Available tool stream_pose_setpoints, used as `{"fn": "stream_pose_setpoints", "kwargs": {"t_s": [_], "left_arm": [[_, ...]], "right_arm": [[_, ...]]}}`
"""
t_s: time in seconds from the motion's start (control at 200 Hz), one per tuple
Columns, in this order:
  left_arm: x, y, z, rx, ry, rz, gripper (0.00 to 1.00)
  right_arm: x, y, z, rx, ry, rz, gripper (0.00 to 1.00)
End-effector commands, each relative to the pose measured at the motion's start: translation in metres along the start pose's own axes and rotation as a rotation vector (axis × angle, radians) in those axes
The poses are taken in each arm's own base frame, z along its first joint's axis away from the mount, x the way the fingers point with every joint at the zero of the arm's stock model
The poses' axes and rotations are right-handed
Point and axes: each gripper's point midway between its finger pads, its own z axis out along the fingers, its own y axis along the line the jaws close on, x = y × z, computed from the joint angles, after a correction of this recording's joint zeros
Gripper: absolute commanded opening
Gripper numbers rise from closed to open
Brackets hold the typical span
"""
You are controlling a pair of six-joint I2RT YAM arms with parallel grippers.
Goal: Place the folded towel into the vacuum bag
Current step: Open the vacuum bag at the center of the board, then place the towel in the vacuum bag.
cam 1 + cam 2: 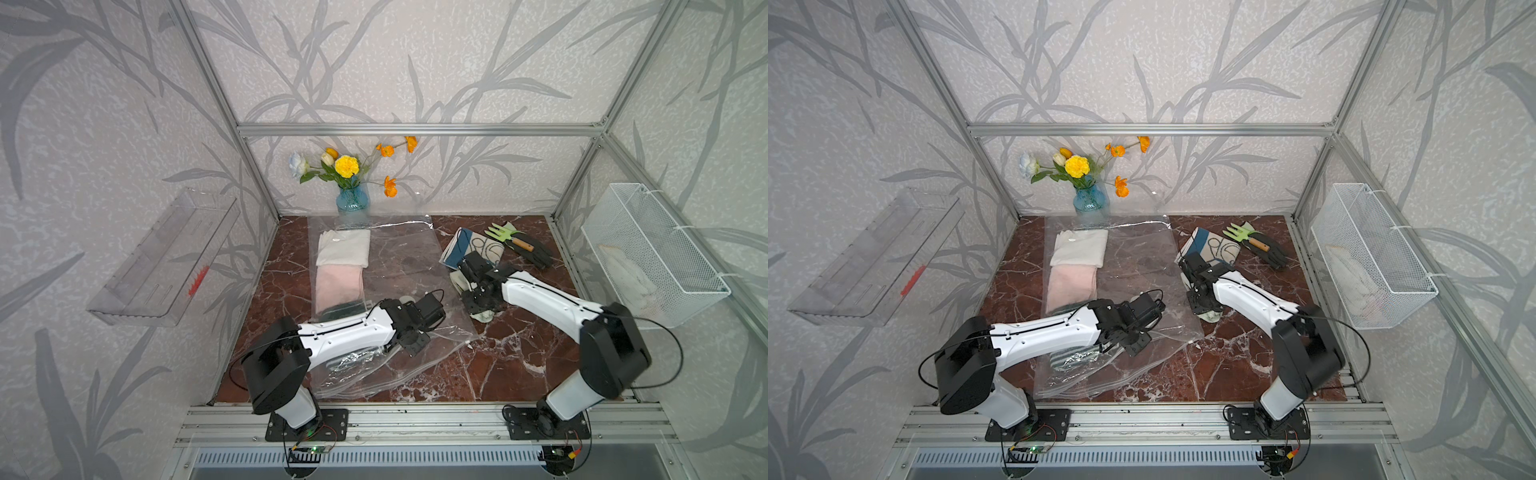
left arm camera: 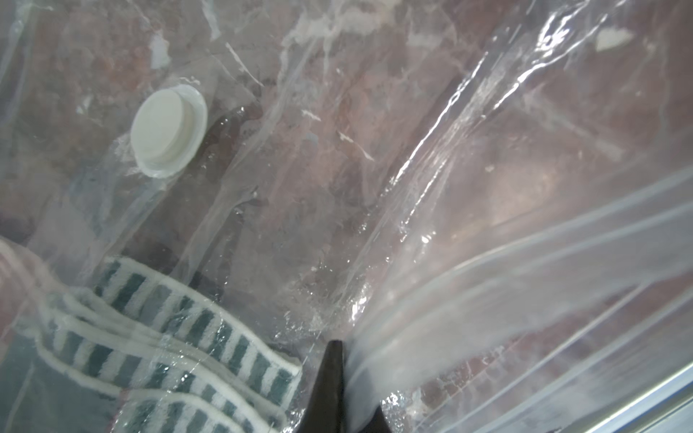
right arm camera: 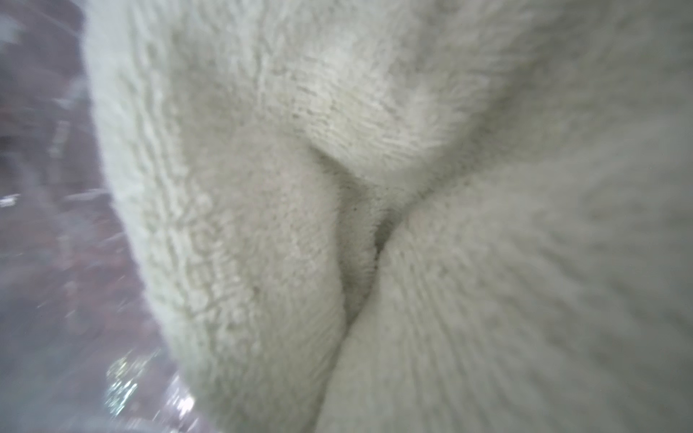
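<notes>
Grip check: left gripper (image 2: 337, 360) clamped shut on vacuum bag (image 1: 399, 257) near its zip edge, likely to lift the mouth for loading. Pale folded towel (image 1: 484, 316) lies outside, just beside the bag, under right gripper (image 1: 478, 305). Wrist view shows only puckered pile, so I cannot tell its grip.
</notes>
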Motion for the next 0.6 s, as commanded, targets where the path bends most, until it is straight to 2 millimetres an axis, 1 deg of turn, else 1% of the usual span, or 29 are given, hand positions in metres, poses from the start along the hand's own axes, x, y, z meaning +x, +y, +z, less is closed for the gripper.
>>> {"fn": "stream_pose_setpoints", "kwargs": {"t_s": [0.0, 0.065, 0.175, 0.235, 0.33, 0.41, 0.47, 0.515, 0.56, 0.6], "left_arm": [[-0.048, -0.002, -0.024, 0.035, -0.157, -0.075, 0.0], [-0.06, 0.001, -0.025, 0.029, -0.181, -0.101, 0.0], [-0.083, 0.01, -0.029, 0.018, -0.214, -0.159, 0.0], [-0.094, 0.017, -0.032, 0.019, -0.233, -0.202, 0.0], [-0.107, 0.023, -0.039, 0.02, -0.262, -0.241, 0.0], [-0.116, 0.024, -0.044, 0.026, -0.281, -0.25, 0.0], [-0.12, 0.024, -0.047, 0.028, -0.291, -0.251, 0.0], [-0.121, 0.024, -0.047, 0.029, -0.293, -0.249, 0.0], [-0.123, 0.023, -0.05, 0.036, -0.299, -0.245, 0.0], [-0.123, 0.021, -0.051, 0.05, -0.3, -0.24, 0.0]], "right_arm": [[0.024, 0.007, -0.053, -0.142, -0.027, 0.039, 0.0], [0.04, 0.021, -0.073, -0.257, -0.04, 0.066, 0.0], [0.069, 0.043, -0.098, -0.398, -0.066, 0.063, 0.0], [0.082, 0.058, -0.107, -0.456, -0.072, 0.041, 0.0], [0.101, 0.08, -0.113, -0.516, -0.068, -0.028, 0.0], [0.117, 0.096, -0.107, -0.568, -0.058, -0.074, 0.0], [0.136, 0.106, -0.089, -0.588, 0.002, -0.093, 0.0], [0.148, 0.11, -0.075, -0.565, 0.036, -0.117, 0.0], [0.154, 0.115, -0.066, -0.539, 0.047, -0.153, 0.0], [0.152, 0.121, -0.063, -0.534, 0.037, -0.18, 0.0]]}}
